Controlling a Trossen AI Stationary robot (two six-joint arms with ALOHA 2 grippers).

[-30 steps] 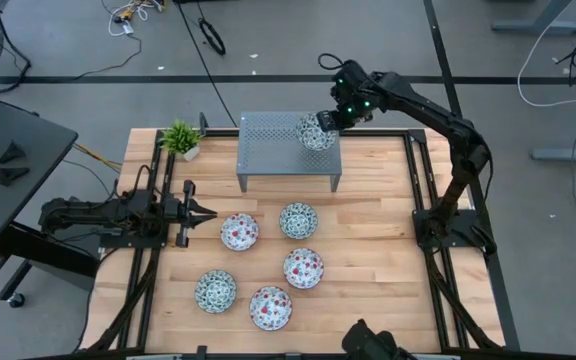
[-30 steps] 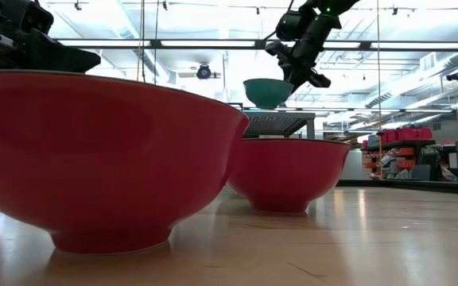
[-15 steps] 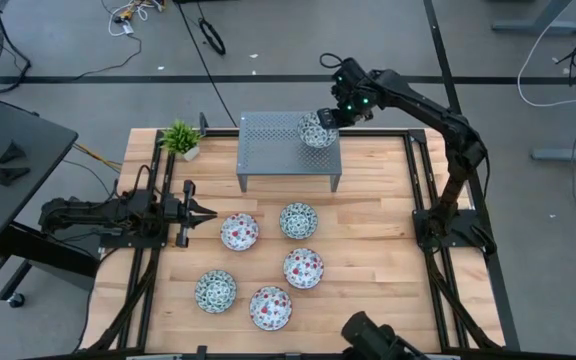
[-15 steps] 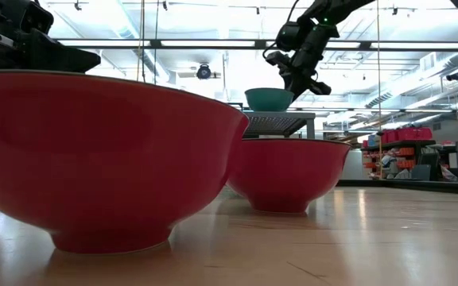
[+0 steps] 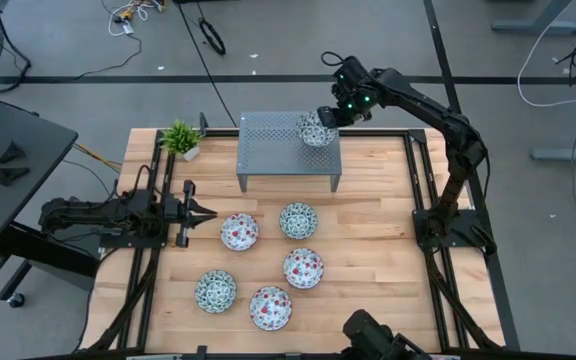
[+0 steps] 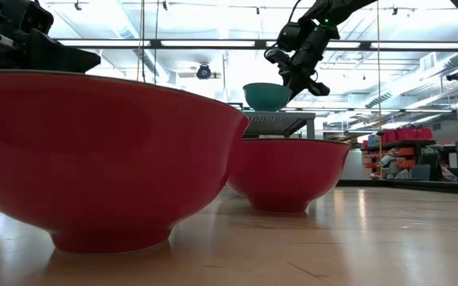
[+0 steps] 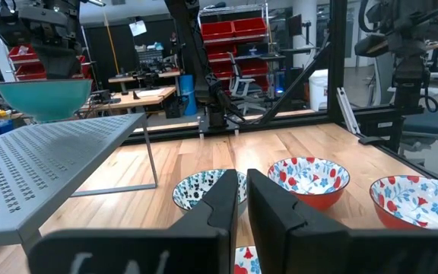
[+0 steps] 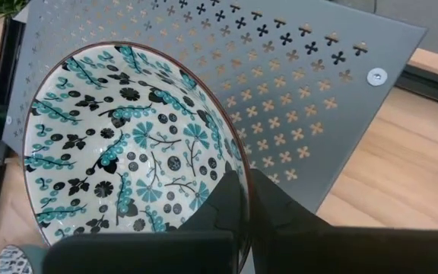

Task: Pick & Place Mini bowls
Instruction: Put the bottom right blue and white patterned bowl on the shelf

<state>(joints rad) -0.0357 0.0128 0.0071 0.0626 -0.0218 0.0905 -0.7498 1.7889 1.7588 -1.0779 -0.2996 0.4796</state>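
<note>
My right gripper (image 5: 325,118) is shut on a green-teal mini bowl (image 5: 314,130) over the right part of the grey perforated stand (image 5: 278,150) at the table's far side. In the low view the bowl (image 6: 267,95) hangs just over the stand's top; I cannot tell whether it touches. Several more mini bowls stand on their feet on the table in front of the stand, among them a reddish-pink one (image 5: 239,231) and a green-teal one (image 5: 298,220). My left gripper (image 5: 211,210) waits shut at the table's left, pointing level at them. My right gripper holds the green-teal bowl by its rim (image 8: 233,173), on the side toward the table's right. One finger (image 8: 223,204) is inside the bowl and the other (image 8: 276,207) outside. The fingers slant down from the far right. The bowl sits upright, mouth up, about level.
A small potted plant (image 5: 180,137) stands at the table's far left beside the stand. Dark rails (image 5: 423,190) run along the left and right edges. In the low view two reddish bowls (image 6: 102,151) stand close to the camera and hide much of the table.
</note>
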